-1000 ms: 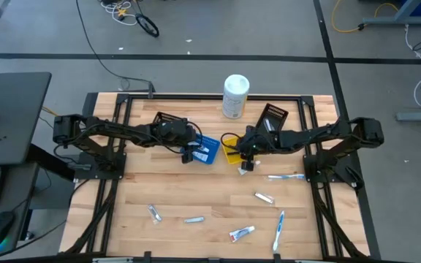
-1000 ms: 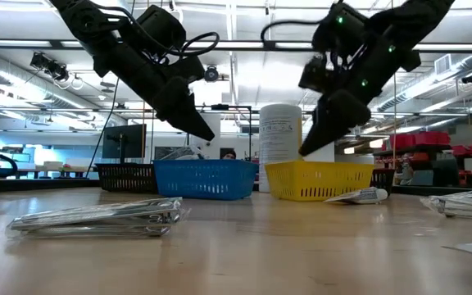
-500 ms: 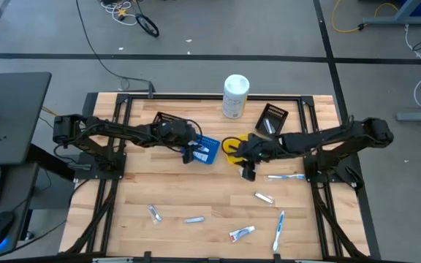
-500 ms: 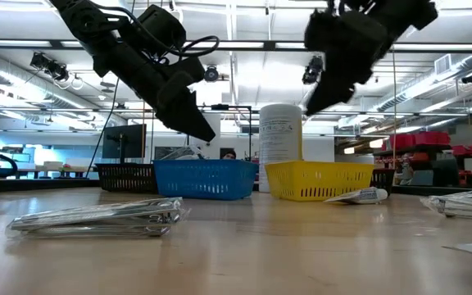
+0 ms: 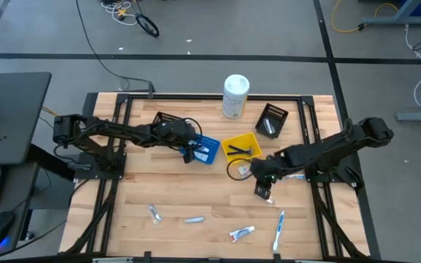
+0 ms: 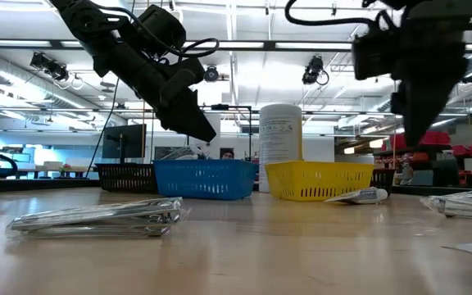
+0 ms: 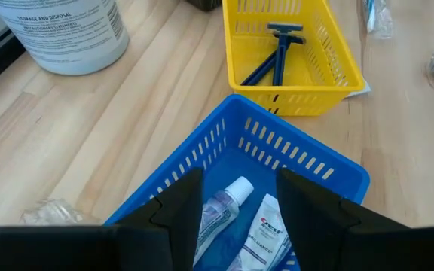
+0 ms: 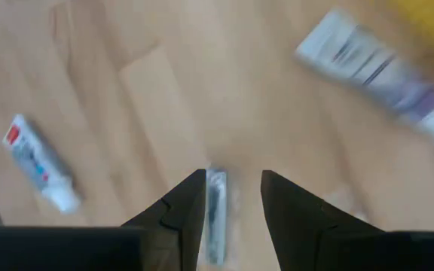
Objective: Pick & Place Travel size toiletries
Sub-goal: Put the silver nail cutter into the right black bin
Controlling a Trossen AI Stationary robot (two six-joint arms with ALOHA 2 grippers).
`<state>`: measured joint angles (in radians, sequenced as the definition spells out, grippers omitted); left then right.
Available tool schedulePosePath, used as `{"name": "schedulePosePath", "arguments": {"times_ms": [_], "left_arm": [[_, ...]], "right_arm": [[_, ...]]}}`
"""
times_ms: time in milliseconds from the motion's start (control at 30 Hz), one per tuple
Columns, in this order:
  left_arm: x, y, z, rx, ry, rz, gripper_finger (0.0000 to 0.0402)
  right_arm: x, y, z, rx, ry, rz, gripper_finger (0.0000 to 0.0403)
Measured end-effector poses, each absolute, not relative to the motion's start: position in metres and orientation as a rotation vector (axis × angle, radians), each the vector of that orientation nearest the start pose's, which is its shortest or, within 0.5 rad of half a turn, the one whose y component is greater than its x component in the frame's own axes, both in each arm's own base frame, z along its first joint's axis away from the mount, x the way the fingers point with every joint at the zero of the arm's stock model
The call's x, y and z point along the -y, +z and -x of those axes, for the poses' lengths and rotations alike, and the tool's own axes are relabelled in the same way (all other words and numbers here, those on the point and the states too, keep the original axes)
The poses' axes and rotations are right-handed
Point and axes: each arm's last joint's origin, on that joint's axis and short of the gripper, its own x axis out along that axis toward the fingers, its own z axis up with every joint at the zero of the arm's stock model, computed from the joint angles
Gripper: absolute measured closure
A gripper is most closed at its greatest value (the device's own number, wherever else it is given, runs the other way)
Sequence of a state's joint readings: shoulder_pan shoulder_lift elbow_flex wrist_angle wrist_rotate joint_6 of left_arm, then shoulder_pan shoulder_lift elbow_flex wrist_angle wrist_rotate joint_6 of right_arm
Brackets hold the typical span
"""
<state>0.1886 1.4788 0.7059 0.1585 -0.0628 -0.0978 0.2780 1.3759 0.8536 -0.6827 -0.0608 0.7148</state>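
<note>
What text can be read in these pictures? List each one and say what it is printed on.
"Crest": on a white toothpaste tube lying in the blue basket, seen in the left wrist view.
"STORAGE AND DISPOSAL": on the label of the big white canister; the smaller print below it is too small to read.
Print on the clear tube beside the toothpaste: blurred, unreadable.
Print on the tubes on the table in the right wrist view: blurred, unreadable.

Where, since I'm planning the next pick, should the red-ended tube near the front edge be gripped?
Grip the red-ended tube across its middle, probably straight from above: it lies flat and slanted on the table, so turn to pinch its narrow width.
</note>
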Motion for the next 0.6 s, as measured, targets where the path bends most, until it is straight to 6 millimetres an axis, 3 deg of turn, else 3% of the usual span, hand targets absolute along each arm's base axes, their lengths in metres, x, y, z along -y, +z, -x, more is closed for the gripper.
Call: {"name": "schedulePosePath", "arguments": {"times_ms": [267, 600], "left_arm": [[-0.057, 0.184, -0.288, -0.578, 0.271, 0.126, 0.0226], [-0.058, 0.184, -0.287, -0.579, 0.322, 0.11, 0.0226]], "right_arm": [[-0.108, 0.181, -0.228, -1.343, -0.157, -0.428, 0.0265], [-0.117, 0.158, -0.233, -1.373, -0.214, -0.329, 0.0265]]}}
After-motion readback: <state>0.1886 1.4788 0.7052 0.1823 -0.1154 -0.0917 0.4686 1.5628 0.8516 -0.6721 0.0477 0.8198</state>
